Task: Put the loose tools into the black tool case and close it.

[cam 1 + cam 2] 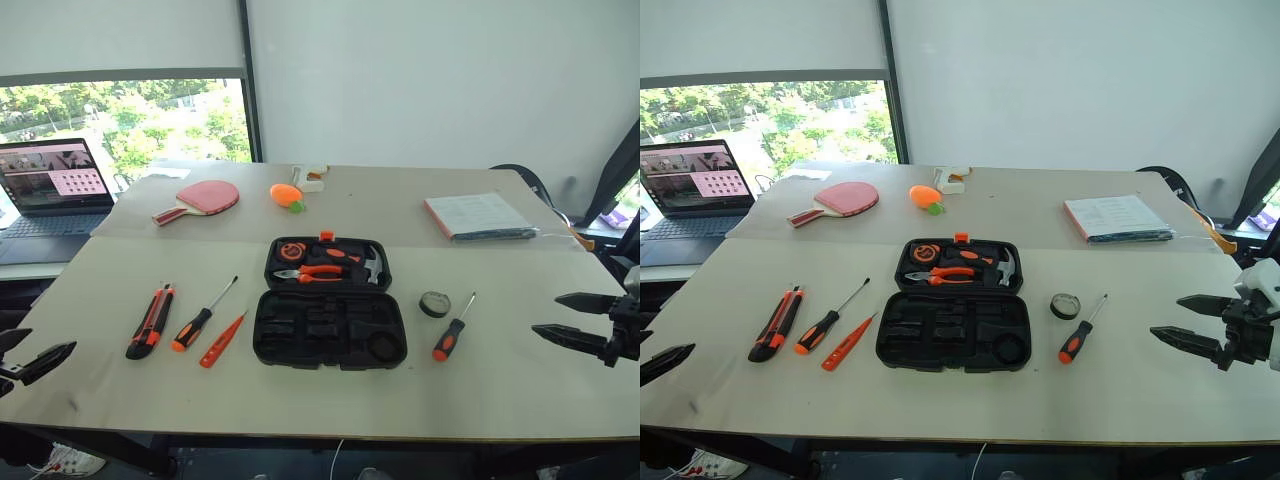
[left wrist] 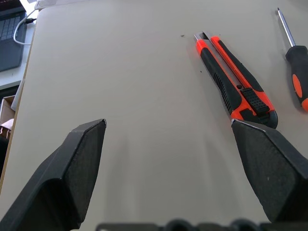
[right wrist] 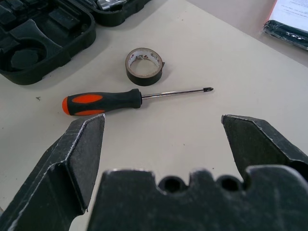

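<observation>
Hovering at the surface's (image 1: 500,400) side edges, my left pincer (image 2: 168,139) and right pincer (image 3: 163,125) stood spread, empty; black tool case (image 1: 330,328) lay open mid-surface.

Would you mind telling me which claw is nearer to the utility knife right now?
Left. The left claw hangs open at the table's left edge, just short of the utility knife. The right claw is open at the far right, beyond the tool case.

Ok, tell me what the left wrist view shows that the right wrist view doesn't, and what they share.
Left wrist view alone: the utility knife, a screwdriver beside it, and the open left claw. Right wrist view alone: another screwdriver, the round roll of dark tape just beyond it, the open black tool case, and the open right claw. Both share the beige table.
</observation>
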{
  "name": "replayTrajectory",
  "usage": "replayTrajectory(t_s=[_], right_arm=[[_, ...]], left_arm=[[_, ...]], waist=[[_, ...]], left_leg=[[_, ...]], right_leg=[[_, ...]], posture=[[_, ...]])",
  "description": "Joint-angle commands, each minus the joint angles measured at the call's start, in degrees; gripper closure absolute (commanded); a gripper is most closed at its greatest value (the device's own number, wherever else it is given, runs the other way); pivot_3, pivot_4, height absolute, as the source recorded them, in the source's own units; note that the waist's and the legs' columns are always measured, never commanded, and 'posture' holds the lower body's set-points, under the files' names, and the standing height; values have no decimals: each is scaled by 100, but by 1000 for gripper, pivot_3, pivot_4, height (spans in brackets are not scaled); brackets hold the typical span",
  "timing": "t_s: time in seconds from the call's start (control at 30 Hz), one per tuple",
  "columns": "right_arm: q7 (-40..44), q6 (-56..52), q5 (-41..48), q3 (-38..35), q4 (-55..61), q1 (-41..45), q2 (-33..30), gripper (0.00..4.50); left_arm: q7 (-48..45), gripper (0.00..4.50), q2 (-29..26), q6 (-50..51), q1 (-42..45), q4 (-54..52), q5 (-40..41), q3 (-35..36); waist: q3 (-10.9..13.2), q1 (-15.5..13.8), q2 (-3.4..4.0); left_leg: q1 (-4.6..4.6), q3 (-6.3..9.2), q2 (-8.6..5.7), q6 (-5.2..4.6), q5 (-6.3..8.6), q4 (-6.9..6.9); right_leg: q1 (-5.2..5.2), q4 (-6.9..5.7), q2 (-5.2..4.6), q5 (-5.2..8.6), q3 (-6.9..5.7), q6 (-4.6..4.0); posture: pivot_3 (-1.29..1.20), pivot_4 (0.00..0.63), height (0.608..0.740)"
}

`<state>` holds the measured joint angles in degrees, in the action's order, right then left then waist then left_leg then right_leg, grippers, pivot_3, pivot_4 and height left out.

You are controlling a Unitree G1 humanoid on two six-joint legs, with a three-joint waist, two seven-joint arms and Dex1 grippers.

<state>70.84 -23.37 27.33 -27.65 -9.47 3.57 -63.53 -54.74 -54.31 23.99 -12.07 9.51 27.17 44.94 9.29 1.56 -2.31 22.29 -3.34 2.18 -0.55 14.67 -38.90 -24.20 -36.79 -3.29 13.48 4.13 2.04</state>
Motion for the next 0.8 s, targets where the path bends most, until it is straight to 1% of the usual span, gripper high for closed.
replayTrajectory(t_s=[0.03, 0.2, 0.37, 0.5, 0.67, 0.73, 0.8], right_arm=[[-11, -3, 46, -139, 194, -30, -25, 0], [-131, 55, 22, -228, 405, -215, 92, 0], [-207, 4, 49, -269, 749, -240, 49, 0], [-243, -340, 313, -142, 1640, -187, 29, 0], [-216, -913, 913, 40, 2992, -131, 7, 0], [-314, -1012, 1023, 140, 3279, -28, 26, 0], [-488, -1115, 1209, 374, 3687, 183, 127, 0]], left_arm=[[-16, 48, -123, -130, 76, -92, -48, 2], [79, 48, -171, 22, 212, -145, -113, -203], [234, 48, -278, 591, 512, -935, 23, -632], [241, 48, -492, 1403, 749, -1797, 217, -1261], [638, 48, -760, 3020, 1541, -2577, 758, -1863], [768, 48, -846, 3424, 1839, -2680, 808, -2097], [1157, 48, -893, 4265, 2416, -2608, 779, -2599]], waist=[[0, -1, 0], [0, -20, 0], [0, -48, 0], [0, -58, 1], [1, -43, 0], [1, -39, -1], [1, -48, -1]], left_leg=[[0, 0, 0, 0, 0, 0], [0, 1, 0, 0, 0, 0], [0, 1, -1, 0, 0, -2], [1, 1, -2, 0, 0, -2], [4, 11, 2, 0, 0, -1], [4, 14, 1, 0, 0, -1], [4, 14, -3, 0, 0, -1]], right_leg=[[0, 0, 0, 0, 0, 0], [0, 0, 1, 0, -1, 0], [1, -2, 0, 0, 0, 2], [1, -2, 0, -1, 2, 2], [-2, -8, 9, 0, 1, 3], [0, -8, 9, 1, 2, 4], [-1, -6, 8, 1, 2, 5]], posture=[[0, 150, 737], [0, 150, 737], [0, 150, 737], [0, 150, 737], [0, 150, 737], [0, 150, 737], [0, 150, 737]])
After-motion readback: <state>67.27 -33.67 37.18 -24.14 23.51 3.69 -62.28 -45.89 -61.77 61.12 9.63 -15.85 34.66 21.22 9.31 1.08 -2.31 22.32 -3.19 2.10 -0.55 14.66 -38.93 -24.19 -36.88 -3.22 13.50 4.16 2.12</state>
